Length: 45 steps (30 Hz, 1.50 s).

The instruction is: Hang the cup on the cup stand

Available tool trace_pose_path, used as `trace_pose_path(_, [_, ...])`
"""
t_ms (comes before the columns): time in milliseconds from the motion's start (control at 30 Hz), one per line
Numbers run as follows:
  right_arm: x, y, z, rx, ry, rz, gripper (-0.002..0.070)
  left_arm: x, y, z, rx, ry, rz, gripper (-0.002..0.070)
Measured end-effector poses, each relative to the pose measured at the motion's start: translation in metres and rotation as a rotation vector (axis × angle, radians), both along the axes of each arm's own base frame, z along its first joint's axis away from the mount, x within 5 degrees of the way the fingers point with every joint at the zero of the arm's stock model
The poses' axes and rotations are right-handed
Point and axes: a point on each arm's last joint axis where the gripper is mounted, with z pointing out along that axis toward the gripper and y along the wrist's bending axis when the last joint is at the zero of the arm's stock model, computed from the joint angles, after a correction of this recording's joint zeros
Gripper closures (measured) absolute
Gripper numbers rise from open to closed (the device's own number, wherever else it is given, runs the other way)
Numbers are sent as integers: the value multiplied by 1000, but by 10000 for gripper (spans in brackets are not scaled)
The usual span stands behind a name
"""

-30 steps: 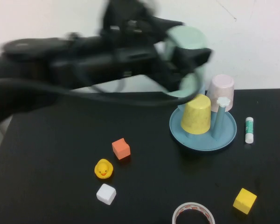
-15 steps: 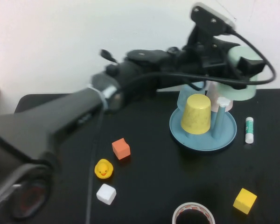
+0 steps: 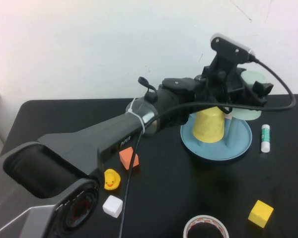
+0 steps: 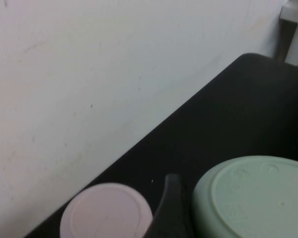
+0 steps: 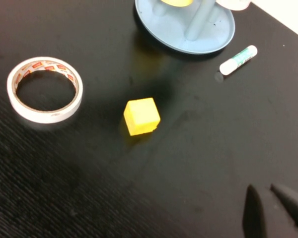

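My left gripper (image 3: 242, 94) reaches across the table and grips the mint-green cup (image 3: 253, 79). It holds the cup upside down above the right back part of the blue cup stand (image 3: 216, 145), over a blue peg (image 3: 232, 130) whose tip is hidden. In the left wrist view the cup's bottom (image 4: 253, 198) fills the corner beside one dark finger (image 4: 169, 198). A yellow cup (image 3: 208, 121) and a pink cup (image 4: 107, 213) hang upside down on the stand. My right gripper (image 5: 270, 206) hovers shut and empty over the table's near right part.
On the table lie an orange cube (image 3: 128, 157), a yellow duck (image 3: 110, 179), a white cube (image 3: 112, 206), a yellow cube (image 3: 260, 213), a tape roll (image 3: 205, 227) and a glue stick (image 3: 265, 138) right of the stand.
My left arm has carried the mint cup to the right and down, from above the stand's left side to over its right peg.
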Motion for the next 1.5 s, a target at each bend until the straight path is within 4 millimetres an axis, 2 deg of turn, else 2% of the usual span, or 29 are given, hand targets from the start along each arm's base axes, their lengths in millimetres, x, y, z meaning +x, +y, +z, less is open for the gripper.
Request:
trace_pose_path(267, [0, 0, -1, -1, 2, -1, 675, 2, -1, -6, -1, 17, 10, 125])
trace_pose_path(467, [0, 0, -1, 0, 0, -3, 675, 4, -3, -24, 14, 47, 7, 125])
trace_pose_path(900, [0, 0, -1, 1, 1, -4, 675, 4, -4, -27, 4, 65, -3, 124])
trace_pose_path(1100, [0, 0, -1, 1, 1, -4, 675, 3, -4, -26, -2, 70, -8, 4])
trace_pose_path(1200, [0, 0, -1, 1, 1, -4, 675, 3, -1, -13, -18, 53, -4, -1])
trace_pose_path(1267, [0, 0, -1, 1, 0, -4, 675, 2, 3, 5, -36, 28, 5, 32])
trace_pose_path(1333, [0, 0, -1, 1, 0, -4, 675, 0, 8, 28, -53, -10, 18, 91])
trace_pose_path(1500, [1, 3, -3, -12, -20, 34, 675, -16, 32, 108, -4, -250, 52, 294])
